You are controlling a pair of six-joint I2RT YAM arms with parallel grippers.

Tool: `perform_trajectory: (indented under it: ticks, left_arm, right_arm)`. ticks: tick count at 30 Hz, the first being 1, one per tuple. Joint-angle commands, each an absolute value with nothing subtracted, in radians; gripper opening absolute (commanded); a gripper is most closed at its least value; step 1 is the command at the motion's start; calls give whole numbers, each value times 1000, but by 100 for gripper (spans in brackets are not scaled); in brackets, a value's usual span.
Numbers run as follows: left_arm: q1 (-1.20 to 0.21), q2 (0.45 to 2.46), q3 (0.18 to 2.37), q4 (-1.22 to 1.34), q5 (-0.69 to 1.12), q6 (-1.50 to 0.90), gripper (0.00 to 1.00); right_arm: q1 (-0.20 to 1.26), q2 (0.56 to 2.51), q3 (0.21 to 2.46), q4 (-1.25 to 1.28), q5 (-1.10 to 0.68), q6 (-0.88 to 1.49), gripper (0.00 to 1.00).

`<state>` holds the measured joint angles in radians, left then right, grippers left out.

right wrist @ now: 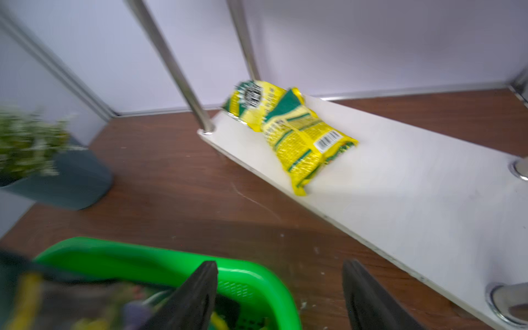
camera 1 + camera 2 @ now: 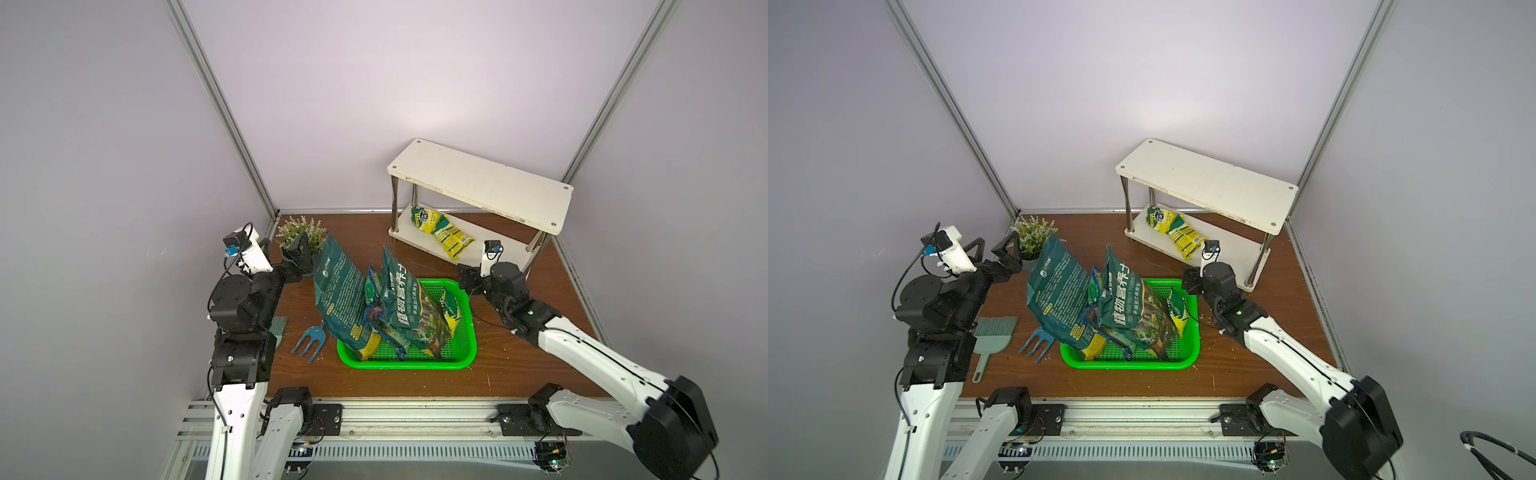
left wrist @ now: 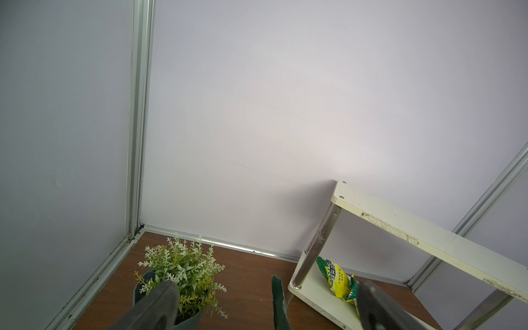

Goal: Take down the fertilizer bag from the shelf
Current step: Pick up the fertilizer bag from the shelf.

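Lying flat, the fertilizer bag [image 2: 441,231] slants diagonally across the shelf [image 2: 478,183].

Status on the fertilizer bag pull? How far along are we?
So far: dark green bags and a yellow pack stand in the green basket. In hand: nothing. The right gripper has open, empty jaws by the basket's corner nearest the shelf, and the left gripper is open near the potted plant. Left: a yellow fertilizer bag lies on the shelf's lower board, untouched.
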<state>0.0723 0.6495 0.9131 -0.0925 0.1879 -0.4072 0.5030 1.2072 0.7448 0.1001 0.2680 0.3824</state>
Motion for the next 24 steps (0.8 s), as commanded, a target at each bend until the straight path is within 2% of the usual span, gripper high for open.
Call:
perform_trajectory:
  ticks: [1,3,5,7,10,17,24]
  left_arm:
    - [88,664,911,-71,245,-428,100]
    - [89,737,922,-76,354,-443,100]
    - [89,844,958,-75,557,-464,100]
    - [86,877,952,-35,651,-500,100]
    - [62,862,942,-39,625,-486,100]
    - [-76,919,1024,-229,559,-390,100]
    - [-117,906,1051,-331,447,-344,100]
  right_arm:
    - [428,1325,821,192,156,433,79]
    - [398,1410,877,208,119,438,81]
    - [381,1487,931,223,101,441,83]
    - [372,1539,971,239,96,437,85]
    - [361,1604,1023,249,102,436,86]
    - [342,1754,1143,253,113,451,84]
    - [334,1836,1202,232,152,459,81]
